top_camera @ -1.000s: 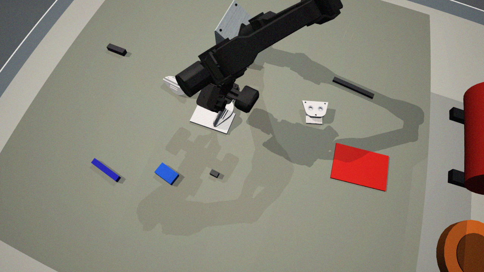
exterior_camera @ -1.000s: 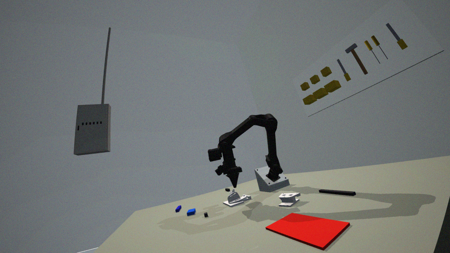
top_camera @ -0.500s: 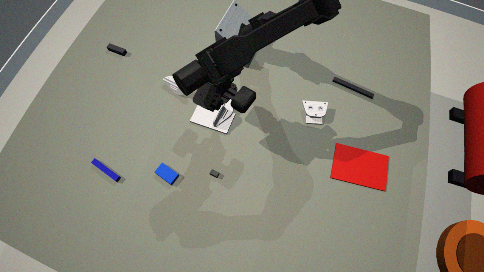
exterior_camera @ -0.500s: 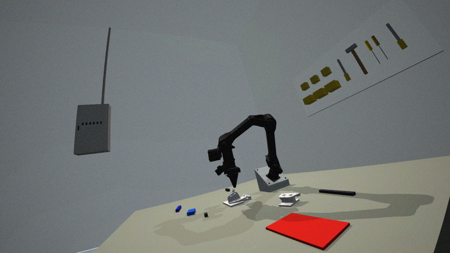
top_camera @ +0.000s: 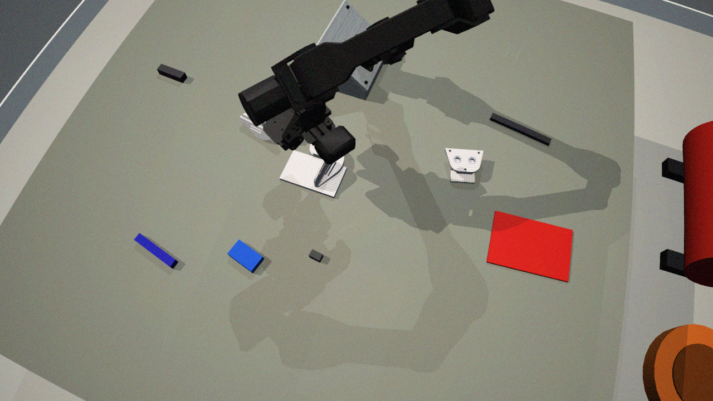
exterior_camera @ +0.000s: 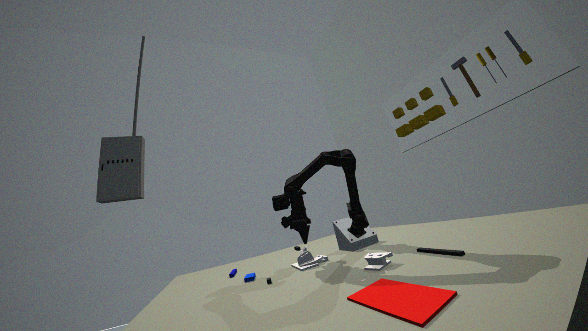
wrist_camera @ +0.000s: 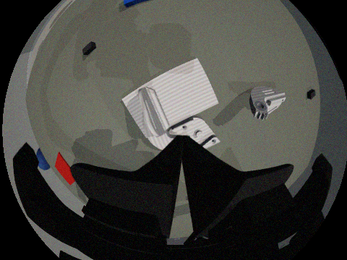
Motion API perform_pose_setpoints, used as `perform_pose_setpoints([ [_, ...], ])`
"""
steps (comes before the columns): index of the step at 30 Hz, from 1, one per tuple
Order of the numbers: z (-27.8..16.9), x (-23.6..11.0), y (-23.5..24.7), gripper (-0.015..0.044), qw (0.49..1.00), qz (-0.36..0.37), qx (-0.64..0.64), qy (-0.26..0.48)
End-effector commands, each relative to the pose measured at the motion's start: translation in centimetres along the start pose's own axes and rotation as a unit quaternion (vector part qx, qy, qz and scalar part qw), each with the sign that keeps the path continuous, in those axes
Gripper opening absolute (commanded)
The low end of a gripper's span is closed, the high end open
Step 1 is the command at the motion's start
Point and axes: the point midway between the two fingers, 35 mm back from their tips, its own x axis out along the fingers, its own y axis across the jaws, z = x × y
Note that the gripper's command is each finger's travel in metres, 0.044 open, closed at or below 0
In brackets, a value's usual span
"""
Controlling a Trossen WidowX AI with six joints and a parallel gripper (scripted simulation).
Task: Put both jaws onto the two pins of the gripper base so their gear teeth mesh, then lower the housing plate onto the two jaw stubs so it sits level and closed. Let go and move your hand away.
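Observation:
My gripper (exterior_camera: pixel 305 242) (wrist_camera: pixel 181 140) is shut and empty, above the gripper base; its tips are hidden in the top view. The white base (top_camera: pixel 298 167) (exterior_camera: pixel 298 266) (wrist_camera: pixel 186 81) has a flat ribbed plate and a raised part with holes, partly behind my fingertips. One jaw (top_camera: pixel 326 174) (exterior_camera: pixel 305 259) (wrist_camera: pixel 155 110) is over one side of the base; whether it is fully seated on a pin is hidden. The other jaw (top_camera: pixel 254 127) (wrist_camera: pixel 269 101) lies loose beside the base, teeth visible in the wrist view. The white housing plate (top_camera: pixel 464 165) (exterior_camera: pixel 377 256), with two large holes, stands apart.
A red plate (top_camera: pixel 531 249) (exterior_camera: pixel 403 300) lies in front of the housing plate. A blue block (top_camera: pixel 244 255) (exterior_camera: pixel 250 277), a dark blue bar (top_camera: pixel 154 250) and a small black block (top_camera: pixel 315 255) (wrist_camera: pixel 89 48) lie farther left. A long black bar (top_camera: pixel 519 128) (exterior_camera: pixel 440 252) lies behind the housing plate.

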Motion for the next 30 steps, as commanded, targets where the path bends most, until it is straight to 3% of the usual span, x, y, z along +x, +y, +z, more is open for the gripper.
perform_pose_setpoints([
  [1, 0.2, -0.1, -1.1, 0.0, 0.999, -0.004, 0.047, -0.001],
  [30, 0.5, -0.4, -7.0, 0.0, 0.94, -0.007, 0.342, -0.003],
])
